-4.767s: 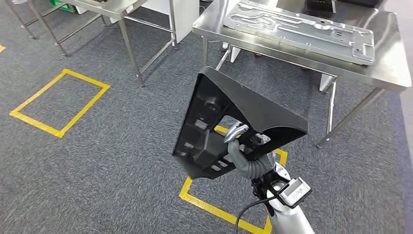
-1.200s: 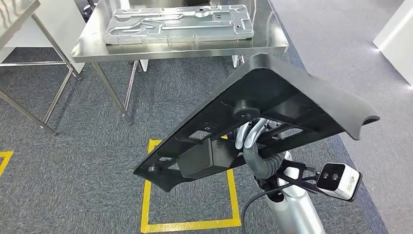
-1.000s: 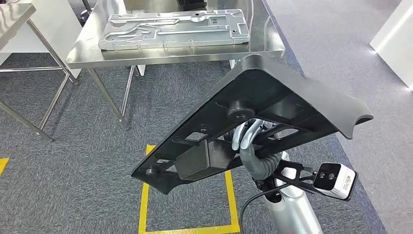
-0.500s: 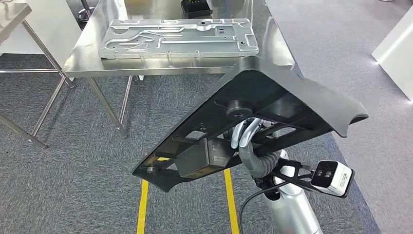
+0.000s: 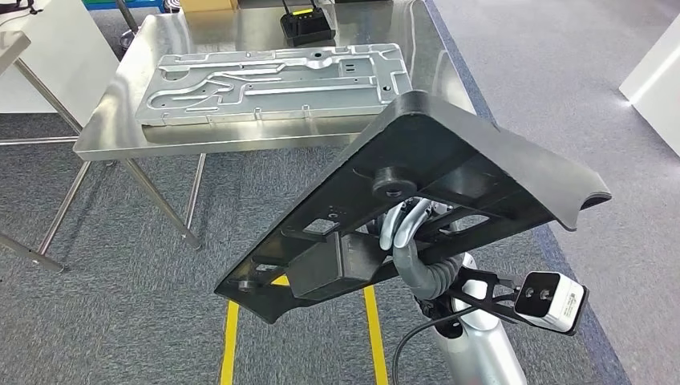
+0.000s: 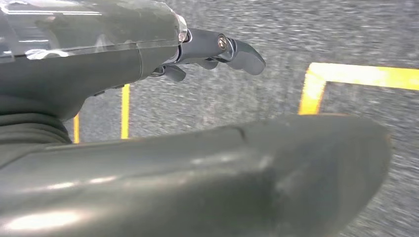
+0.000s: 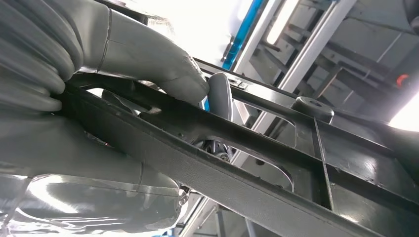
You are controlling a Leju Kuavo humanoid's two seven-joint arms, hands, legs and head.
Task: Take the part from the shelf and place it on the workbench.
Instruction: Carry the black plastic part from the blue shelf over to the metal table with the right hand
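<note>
While the black part (image 5: 449, 172) is held up in front of the body by the right hand (image 5: 405, 228), whose fingers (image 7: 148, 59) are hooked through an opening and closed on one of its ribs, the carry to the workbench (image 5: 108, 136) is judged to be in its last stretch. The part is seen tilted, its far corner overlapping the near edge of the bench top in the head view, though it cannot be told whether it is yet above the steel. A good placement calls for the part to be levelled and lowered onto bare steel beside the metal plate (image 5: 273, 80), not on it, and the grip kept until it rests flat. The left hand (image 6: 217, 49) is seen over the carpet, fingers loosely apart and nothing held. Counted: one black part, one metal plate, one small black device (image 5: 305, 28) at the bench's far side, two hands.
</note>
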